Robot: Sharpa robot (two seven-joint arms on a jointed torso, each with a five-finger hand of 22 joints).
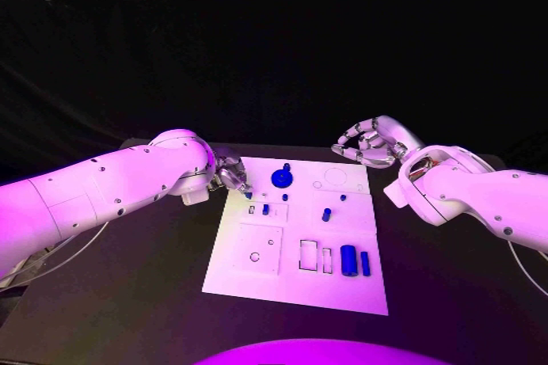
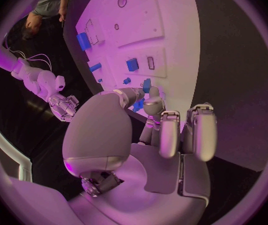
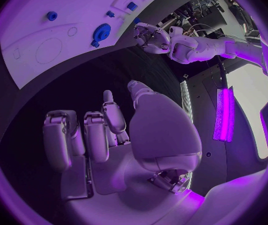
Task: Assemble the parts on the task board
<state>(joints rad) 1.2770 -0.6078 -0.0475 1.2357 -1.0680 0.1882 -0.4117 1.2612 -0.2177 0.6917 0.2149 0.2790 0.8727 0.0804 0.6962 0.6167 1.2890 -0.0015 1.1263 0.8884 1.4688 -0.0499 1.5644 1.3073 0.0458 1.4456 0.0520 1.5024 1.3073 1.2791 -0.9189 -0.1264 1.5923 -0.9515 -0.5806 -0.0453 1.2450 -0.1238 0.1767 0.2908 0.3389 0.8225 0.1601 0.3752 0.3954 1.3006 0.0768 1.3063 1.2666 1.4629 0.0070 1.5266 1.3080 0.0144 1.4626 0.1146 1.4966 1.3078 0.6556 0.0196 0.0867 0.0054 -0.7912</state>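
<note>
Parts sit scattered across the white board [image 1: 299, 258] in the middle of the black table [image 1: 445, 270]: a blue gear [image 1: 281, 177] near its far edge, a small peg [image 1: 327, 214] at mid-board, and a longer blue cylinder [image 1: 348, 260] beside a slimmer one [image 1: 366, 262] toward the near end. The left hand [image 1: 232, 175] hovers at the board's far left corner, and its fingertips [image 2: 148, 92] seem to pinch a small blue piece [image 2: 141, 96], though I cannot tell how firmly. Such a light, smooth, hard piece could easily slip or tilt and miss its pocket if the pinch is off-centre. The right hand [image 1: 370, 143] hangs off the far right corner, fingers curled and holding nothing. The board looks flat, rigid and matte, with shallow outlined recesses.
</note>
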